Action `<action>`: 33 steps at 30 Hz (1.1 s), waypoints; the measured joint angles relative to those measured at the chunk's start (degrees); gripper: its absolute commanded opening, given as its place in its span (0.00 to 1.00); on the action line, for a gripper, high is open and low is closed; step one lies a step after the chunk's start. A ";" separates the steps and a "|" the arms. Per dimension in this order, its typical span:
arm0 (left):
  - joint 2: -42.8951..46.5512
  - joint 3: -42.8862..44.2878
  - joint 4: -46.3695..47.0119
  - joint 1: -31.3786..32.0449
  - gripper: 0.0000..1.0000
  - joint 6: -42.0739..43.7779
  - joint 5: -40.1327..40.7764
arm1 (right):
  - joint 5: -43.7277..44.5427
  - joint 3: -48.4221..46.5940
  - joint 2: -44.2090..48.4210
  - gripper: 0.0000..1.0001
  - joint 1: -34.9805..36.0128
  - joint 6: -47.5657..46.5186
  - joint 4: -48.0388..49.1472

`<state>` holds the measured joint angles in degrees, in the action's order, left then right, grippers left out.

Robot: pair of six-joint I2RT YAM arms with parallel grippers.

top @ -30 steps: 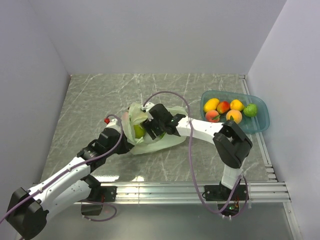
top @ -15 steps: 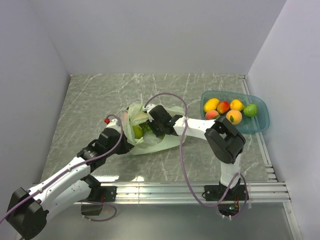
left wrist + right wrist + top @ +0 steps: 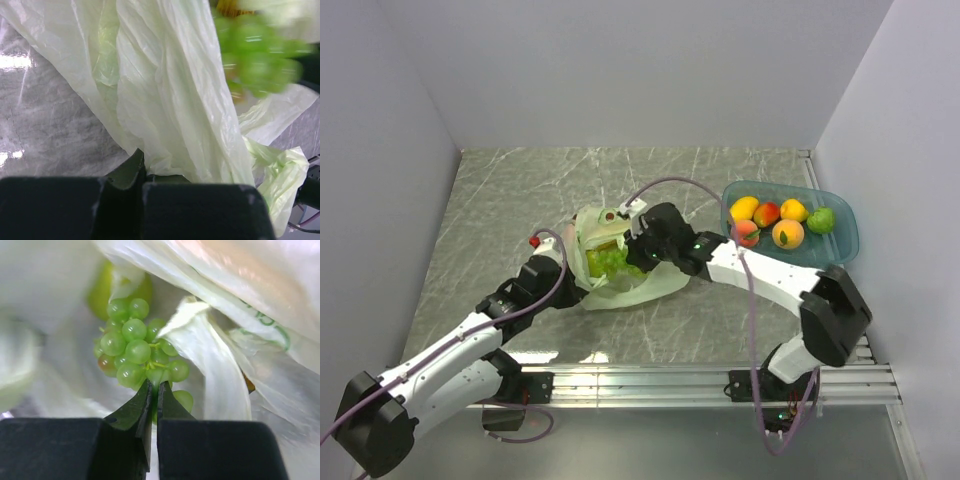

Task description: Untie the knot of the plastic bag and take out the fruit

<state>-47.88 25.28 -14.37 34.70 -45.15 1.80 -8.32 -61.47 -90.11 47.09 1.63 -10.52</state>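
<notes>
The pale green plastic bag (image 3: 650,283) lies open in the middle of the table. My left gripper (image 3: 576,291) is shut on the bag's near-left edge, and in the left wrist view the film (image 3: 165,100) bunches up out of its jaws (image 3: 142,172). My right gripper (image 3: 633,252) reaches into the bag's mouth from the right. It is shut on the stem side of a bunch of green grapes (image 3: 132,347), which shows at the bag's opening (image 3: 605,262). A yellow-green fruit (image 3: 102,290) sits behind the grapes. The knot is out of view.
A blue tray (image 3: 840,250) at the right wall holds a mango (image 3: 742,209), peaches and a green fruit. White walls close in the table on three sides. A metal rail (image 3: 650,382) runs along the near edge.
My right gripper has closed on the grapes inside the bag's mouth, and its elbow has swung out to the right. The left gripper still holds the bag.
</notes>
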 measured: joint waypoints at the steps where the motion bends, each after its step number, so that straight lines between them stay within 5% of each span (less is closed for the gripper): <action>1: -0.11 0.00 0.00 0.00 0.01 -0.11 0.04 | -0.90 0.00 1.84 0.00 0.00 0.11 -0.09; 8: -1.64 0.00 0.44 0.00 0.01 -0.68 0.07 | -2.47 -0.04 12.02 0.00 0.00 0.83 -0.74; 15: -1.66 0.00 0.85 0.00 0.01 -0.96 0.09 | 6.27 -0.37 20.26 0.00 -2.45 1.29 -1.31; 23: -0.66 0.00 1.09 0.00 0.01 -1.07 0.15 | 17.66 1.18 26.29 0.00 -23.87 3.87 -2.01; 31: -0.17 0.00 1.18 0.00 0.01 -1.05 0.15 | 21.16 1.95 22.38 0.01 -44.70 12.59 -5.84; 33: 0.09 0.00 1.18 0.00 0.01 -1.03 0.15 | 20.94 1.99 20.33 0.17 -47.10 14.62 -6.05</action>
<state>-47.79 25.28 -13.19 34.70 -46.17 1.96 12.62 -59.48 -69.78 -0.01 16.25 -16.58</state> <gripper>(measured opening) 0.015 0.041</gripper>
